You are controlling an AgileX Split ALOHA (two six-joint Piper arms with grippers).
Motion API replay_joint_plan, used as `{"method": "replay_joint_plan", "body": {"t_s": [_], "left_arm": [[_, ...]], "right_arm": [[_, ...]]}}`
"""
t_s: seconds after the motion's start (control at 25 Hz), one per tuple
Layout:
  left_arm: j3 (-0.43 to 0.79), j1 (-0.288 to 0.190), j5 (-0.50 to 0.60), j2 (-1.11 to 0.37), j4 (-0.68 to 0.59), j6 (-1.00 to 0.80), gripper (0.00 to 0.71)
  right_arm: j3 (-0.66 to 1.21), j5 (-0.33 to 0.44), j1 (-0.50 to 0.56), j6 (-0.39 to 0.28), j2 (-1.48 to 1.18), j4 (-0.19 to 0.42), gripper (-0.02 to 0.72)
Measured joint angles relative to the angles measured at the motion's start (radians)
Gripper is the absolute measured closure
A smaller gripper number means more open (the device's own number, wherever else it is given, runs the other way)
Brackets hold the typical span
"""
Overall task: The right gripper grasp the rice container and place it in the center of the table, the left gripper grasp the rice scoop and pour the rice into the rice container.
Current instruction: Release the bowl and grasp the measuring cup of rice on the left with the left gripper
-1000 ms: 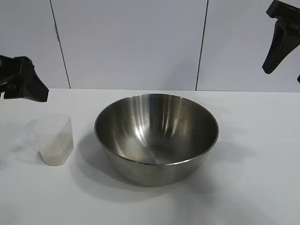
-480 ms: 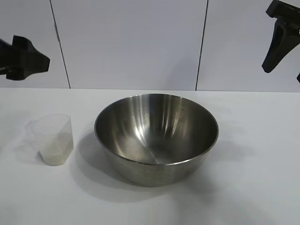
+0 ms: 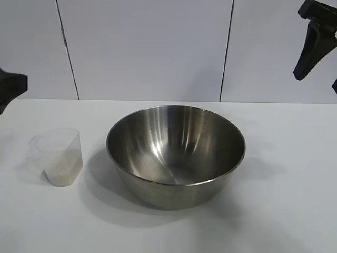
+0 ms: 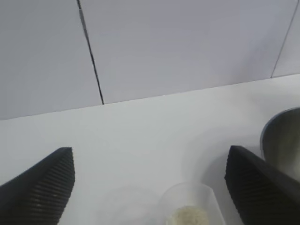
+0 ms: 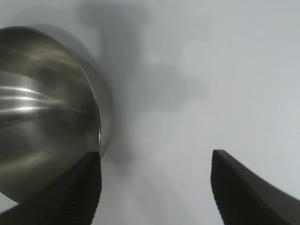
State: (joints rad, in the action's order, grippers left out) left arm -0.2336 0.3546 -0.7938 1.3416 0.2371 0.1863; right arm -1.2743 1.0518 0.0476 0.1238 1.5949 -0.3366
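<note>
The left gripper (image 4: 150, 187) had its fingers (image 4: 40, 187) spread wide and held nothing; in the left wrist view the rice scoop (image 4: 190, 211) sat low between the two ribbed pads, apart from both, with the white table (image 4: 140, 126) stretching away towards the panelled wall (image 4: 164, 47). In the exterior view only a black tip of this gripper (image 3: 9, 87) showed at the left edge, above and behind the scoop. Half a second before, far more of it had reached in from that edge and higher up, and a second before it had stood lower and nearer the scoop, so it had drawn back towards the edge.

The right gripper (image 5: 154, 187) was also parted and empty, its fingers (image 5: 70, 197) pointing down at bare table just beside the rice container (image 5: 42, 117); both fingers hung well above the bowl's rim and clear of it. In the exterior view it hung (image 3: 316, 42) at the upper right corner, well above the table, in the same place as in both earlier frames.

The rice container (image 3: 176, 153) stood upright near the middle of the table (image 3: 284, 158), where it had been a second before. The rice scoop (image 3: 58, 156) stood upright to its left, apart from it, with the rice (image 3: 62, 171) in its bottom; neither had shifted
</note>
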Motion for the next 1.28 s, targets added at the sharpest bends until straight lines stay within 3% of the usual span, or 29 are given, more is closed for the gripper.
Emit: {"method": "replay_joint_plan", "body": {"t_s": [0.12, 0.48, 0.72, 1.28], "left_arm": [[0.015, 0.000, -0.044, 0.063, 0.017, 0.000, 0.080], [0.058, 0.000, -0.338, 0.347, 0.042, -0.144, 0.080], [0.066, 0.000, -0.340, 0.491, 0.025, -0.186, 0.080], [-0.003, 0.000, -0.358, 0.610, 0.047, -0.199, 0.080]], "right_arm": [[0.000, -0.001, 0.000, 0.000, 0.000, 0.000, 0.240], [0.000, -0.001, 0.000, 0.000, 0.000, -0.001, 0.240], [0.000, -0.003, 0.000, 0.000, 0.000, -0.004, 0.240], [0.000, -0.004, 0.000, 0.000, 0.000, -0.004, 0.240]]}}
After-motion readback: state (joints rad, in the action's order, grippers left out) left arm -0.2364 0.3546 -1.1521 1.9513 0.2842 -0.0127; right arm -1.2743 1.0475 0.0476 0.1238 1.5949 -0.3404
